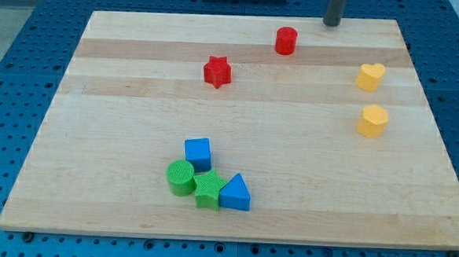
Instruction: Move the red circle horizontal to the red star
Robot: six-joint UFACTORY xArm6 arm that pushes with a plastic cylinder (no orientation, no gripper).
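The red circle [286, 40] stands near the view's top, a little right of centre. The red star [216, 72] lies below and to the left of it. My tip [332, 23] touches down at the board's top edge, to the right of the red circle and slightly above it, with a clear gap between them.
A yellow heart [370, 76] and a yellow hexagon [373, 120] sit at the view's right. A cluster of blue cube [198, 153], green circle [180, 178], green star [207, 190] and blue triangle [235, 193] lies at the view's bottom centre. The wooden board [95, 137] rests on a blue pegboard table.
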